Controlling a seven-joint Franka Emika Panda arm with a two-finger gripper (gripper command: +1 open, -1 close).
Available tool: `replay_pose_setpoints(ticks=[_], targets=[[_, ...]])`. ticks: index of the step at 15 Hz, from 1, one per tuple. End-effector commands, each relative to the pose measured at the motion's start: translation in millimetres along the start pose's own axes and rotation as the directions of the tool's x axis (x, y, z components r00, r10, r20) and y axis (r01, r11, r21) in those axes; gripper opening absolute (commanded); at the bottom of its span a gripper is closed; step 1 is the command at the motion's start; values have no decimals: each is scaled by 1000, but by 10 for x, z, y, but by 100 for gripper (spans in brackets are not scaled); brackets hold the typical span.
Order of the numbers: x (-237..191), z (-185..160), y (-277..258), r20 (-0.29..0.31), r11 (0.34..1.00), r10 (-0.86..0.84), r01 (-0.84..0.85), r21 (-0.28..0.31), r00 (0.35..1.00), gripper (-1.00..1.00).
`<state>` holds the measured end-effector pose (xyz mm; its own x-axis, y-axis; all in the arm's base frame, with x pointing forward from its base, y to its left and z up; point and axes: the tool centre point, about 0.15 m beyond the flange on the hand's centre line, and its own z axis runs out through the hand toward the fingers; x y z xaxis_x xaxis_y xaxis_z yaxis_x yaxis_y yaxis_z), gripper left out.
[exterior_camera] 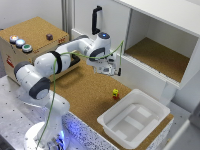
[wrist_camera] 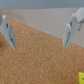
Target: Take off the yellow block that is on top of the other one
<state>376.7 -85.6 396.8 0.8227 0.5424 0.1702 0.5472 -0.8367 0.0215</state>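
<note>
Fingers (wrist_camera: 40,31) are held open, well above yellow block (exterior_camera: 115,91) w/ red block (exterior_camera: 116,95) underneath; stack could be toppled if descent is misaligned.

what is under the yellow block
The yellow block sits on the red-orange block, on the cork mat. Its covered top face cannot be seen.

Your arm (exterior_camera: 60,60) is reaching out bent at the elbow, wrist pointing downward; your gripper (wrist_camera: 40,35) is hanging in the air, fingers (wrist_camera: 10,34) spread wide apart.
</note>
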Motion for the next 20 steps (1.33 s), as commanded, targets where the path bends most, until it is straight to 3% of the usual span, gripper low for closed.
replay_pose_setpoints(ticks=[1,4,7,8,9,20], targets=[[191,56,634,-94,992,13,-24,-125,996,100],[231,324,1336,-74,985,54,-65,-158,996,100],[117,855,1631,-18,985,-15,12,-173,1000,100],[85,958,1625,-24,986,-43,38,-163,999,100],[82,1007,1617,-28,989,-46,41,-145,999,-100],[147,1299,1907,-1,981,144,-143,-133,990,-100]])
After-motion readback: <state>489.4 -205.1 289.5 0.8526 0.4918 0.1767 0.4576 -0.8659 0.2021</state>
